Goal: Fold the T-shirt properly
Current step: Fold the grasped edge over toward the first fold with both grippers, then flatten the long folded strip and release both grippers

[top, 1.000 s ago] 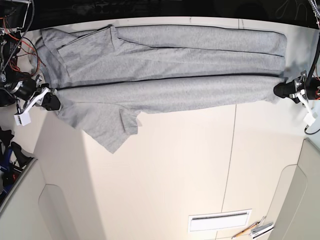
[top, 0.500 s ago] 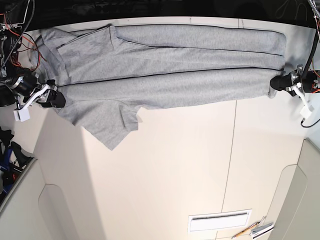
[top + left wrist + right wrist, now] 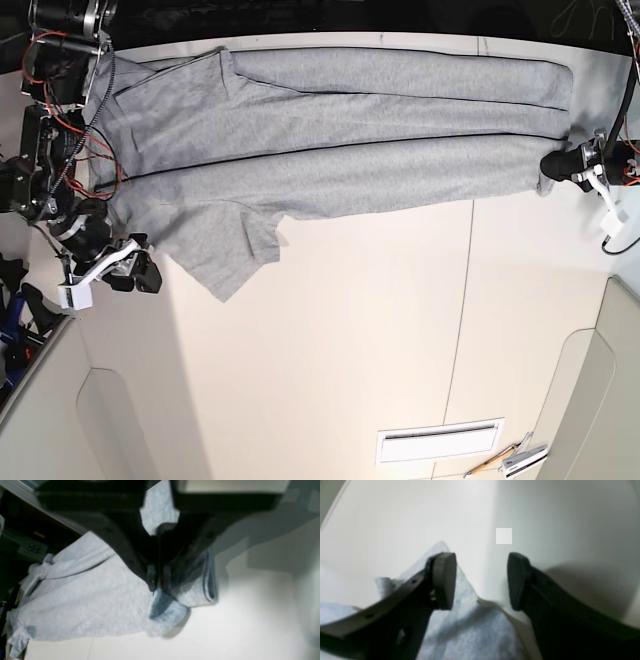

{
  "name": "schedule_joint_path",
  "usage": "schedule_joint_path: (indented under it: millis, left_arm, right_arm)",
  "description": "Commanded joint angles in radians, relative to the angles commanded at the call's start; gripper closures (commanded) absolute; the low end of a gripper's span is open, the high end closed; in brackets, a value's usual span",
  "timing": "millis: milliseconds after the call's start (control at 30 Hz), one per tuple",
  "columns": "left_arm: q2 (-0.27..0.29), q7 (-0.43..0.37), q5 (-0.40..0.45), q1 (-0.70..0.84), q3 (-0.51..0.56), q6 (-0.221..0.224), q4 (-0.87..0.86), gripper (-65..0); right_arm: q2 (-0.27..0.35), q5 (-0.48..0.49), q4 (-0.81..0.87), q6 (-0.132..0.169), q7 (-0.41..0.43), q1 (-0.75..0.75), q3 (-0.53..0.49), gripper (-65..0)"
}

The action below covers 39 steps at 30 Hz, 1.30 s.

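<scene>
The heather-grey T-shirt (image 3: 330,130) lies stretched across the far part of the white table (image 3: 360,330), folded lengthwise, plain side up, with one sleeve (image 3: 225,250) sticking out toward the front. My left gripper (image 3: 552,163) is shut on the hem end at the right; in the left wrist view its fingertips (image 3: 151,583) pinch bunched, folded fabric (image 3: 190,592). My right gripper (image 3: 137,277) is open and empty, off the shirt's front left corner. In the right wrist view it (image 3: 481,580) hovers open above a corner of the cloth (image 3: 467,630).
Red and black wires and arm hardware (image 3: 60,90) crowd the far left edge. A white slotted plate (image 3: 440,441) and some pens (image 3: 510,461) lie at the front right. Raised panels (image 3: 600,400) border the table's front corners.
My right gripper has let go of the shirt's left edge, opened, and moved toward the front. The shirt's near fold now rests on the table. My left gripper has stayed put, still shut.
</scene>
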Motion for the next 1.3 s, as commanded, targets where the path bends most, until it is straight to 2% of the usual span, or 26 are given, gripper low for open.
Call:
schedule_joint_path:
  millis: [33, 133, 267, 467, 500, 633, 667, 767, 833, 967, 1100, 1200, 1300]
  left_arm:
    - [0.0, 0.0, 0.0, 0.0, 0.0, 0.0, 0.0, 0.0]
    - [0.0, 0.0, -0.001, 0.0, 0.0, 0.0, 0.0, 0.0]
    - [0.0, 0.0, -0.013, -0.001, 0.0, 0.0, 0.0, 0.0]
    - [0.0, 0.0, -0.015, 0.0, 0.0, 0.0, 0.0, 0.0]
    - [0.0, 0.0, -0.015, 0.0, 0.0, 0.0, 0.0, 0.0]
    - [0.0, 0.0, -0.016, -0.001, 0.0, 0.0, 0.0, 0.0]
    - [0.0, 0.0, -0.016, -0.001, 0.0, 0.0, 0.0, 0.0]
    - [-0.003, 0.0, -0.027, -0.001, 0.0, 0.0, 0.0, 0.0]
    - [-0.006, 0.004, -0.031, -0.001, 0.0, 0.0, 0.0, 0.0]
    - [-0.017, 0.031, -0.054, -0.001, 0.0, 0.0, 0.0, 0.0]
    - [-0.055, 0.038, -0.097, 0.0, 0.0, 0.0, 0.0, 0.0]
    - [-0.081, 0.038, -0.156, 0.0, 0.0, 0.0, 0.0, 0.0]
    - [-0.095, 0.038, -0.156, 0.0, 0.0, 0.0, 0.0, 0.0]
  right_arm:
    - [0.0, -0.006, -0.035, 0.0, 0.004, 0.018, -0.032, -32.7]
    - [-0.001, -0.007, -0.106, 0.0, 0.007, 0.052, -0.134, -40.2]
    - [-0.006, -0.008, -0.114, 0.0, -0.006, 0.044, -0.228, -40.5]
    - [-0.06, -0.007, -0.113, 0.004, -0.032, 0.044, -0.251, -39.7]
    - [-0.065, -0.008, -0.113, 0.004, -0.032, 0.044, -0.251, -35.1]
    - [-0.067, -0.007, -0.1, 0.004, -0.031, 0.044, -0.25, -3.0]
    - [-0.066, -0.007, -0.091, 0.004, -0.032, 0.044, -0.25, 0.0]
    - [-0.063, 0.011, -0.024, 0.004, -0.111, 0.043, -0.246, 0.0]
    - [-0.064, 0.066, 0.07, 0.004, -0.198, 0.023, -0.206, 0.0]
    - [-0.064, 0.161, 0.316, 0.008, -0.275, -0.098, -0.077, 0.0]
    - [-0.057, 0.28, 0.532, 0.011, -0.365, -0.258, 0.023, 0.0]
    - [-0.045, 0.32, 0.649, 0.011, -0.384, -0.38, 0.084, 0.0]
    - [-0.044, 0.353, 0.724, 0.016, -0.388, -0.482, 0.141, 0.0]
